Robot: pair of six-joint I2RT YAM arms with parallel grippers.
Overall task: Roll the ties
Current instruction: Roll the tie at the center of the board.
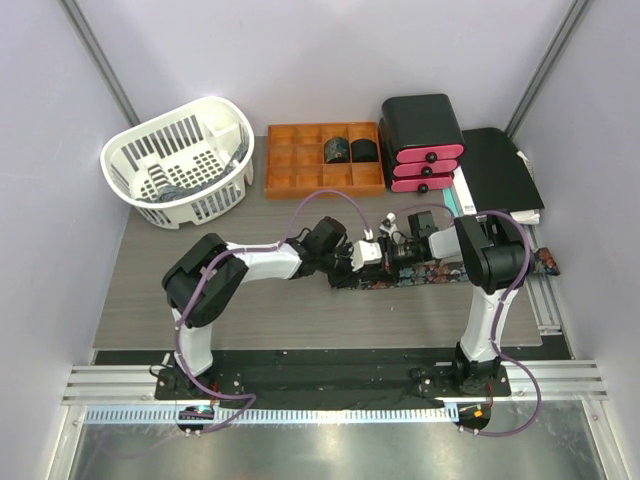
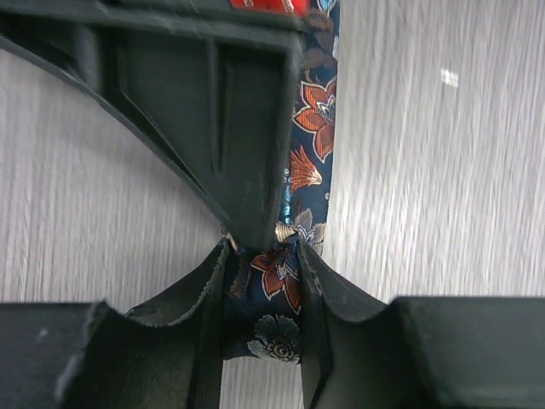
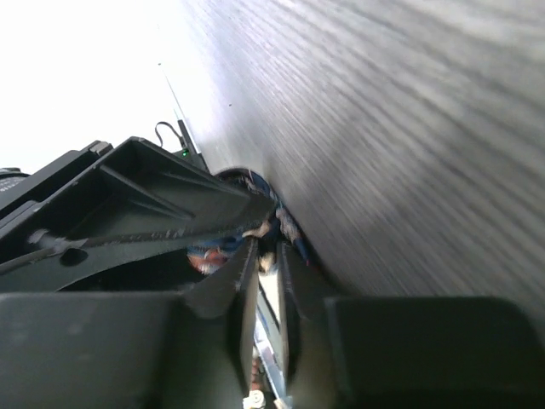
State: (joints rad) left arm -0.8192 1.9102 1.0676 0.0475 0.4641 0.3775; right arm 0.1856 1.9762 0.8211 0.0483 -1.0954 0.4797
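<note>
Two rolled ties [image 1: 337,150], small dark cylinders, sit in the orange tray [image 1: 290,172] at 12 o'clock. The third tie [image 1: 425,272] lies mostly flat mid-counter [image 1: 260,310]: a narrow navy strip with woven red florals, roll pending. Left gripper [image 2: 262,260] jaws are pinched on it. Right gripper [image 3: 266,247] jaws show a thin slit at the fabric; can't tell if it's holding.

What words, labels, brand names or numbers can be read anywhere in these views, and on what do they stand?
No text can be read in any view.
The necktie carries only a floral print, no letters.
The pink-fronted drawer unit, the orange compartment tray and the white basket show no labels at this size.
</note>
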